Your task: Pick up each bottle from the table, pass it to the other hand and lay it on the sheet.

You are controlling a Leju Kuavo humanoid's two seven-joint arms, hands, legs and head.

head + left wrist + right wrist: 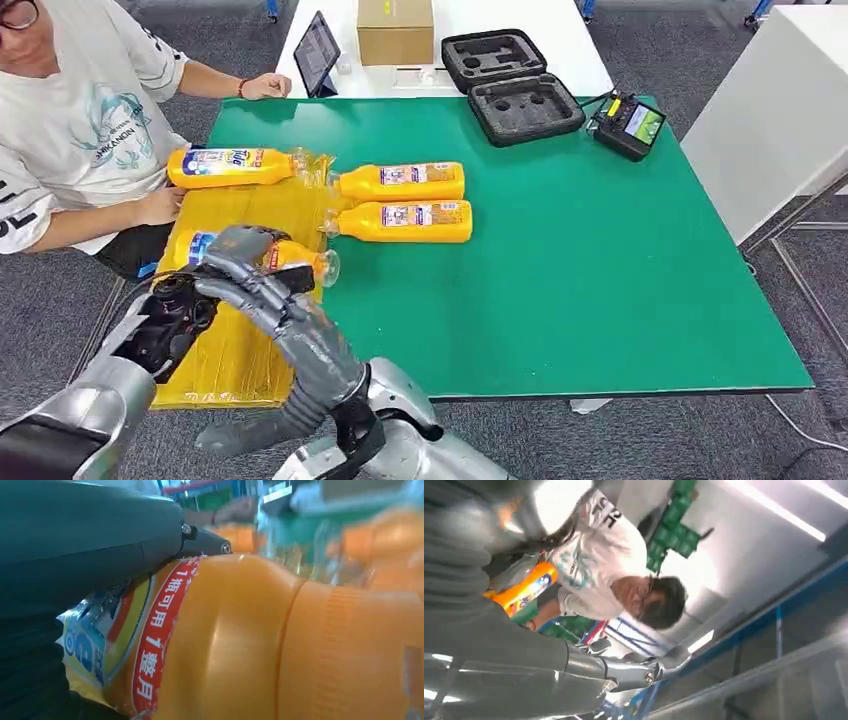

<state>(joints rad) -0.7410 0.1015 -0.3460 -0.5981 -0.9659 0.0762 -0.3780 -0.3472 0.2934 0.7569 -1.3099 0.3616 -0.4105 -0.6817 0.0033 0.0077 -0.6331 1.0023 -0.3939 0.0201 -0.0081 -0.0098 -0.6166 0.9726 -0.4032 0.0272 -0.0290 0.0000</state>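
1. Head view: left hand on one bottle (300, 258) over the sheet (250, 210); right hand (245, 268) covers its middle, left hand (175, 310) partly hidden beneath.
2. Which hand bears it: the left.
3. Two more bottles (400, 182) lie on the counter (600, 260), one bottle on sheet (228, 166).

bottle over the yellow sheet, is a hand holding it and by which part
Yes. The left hand grips the orange bottle around its labelled body; the right hand is well above the same bottle, and does not grip it.
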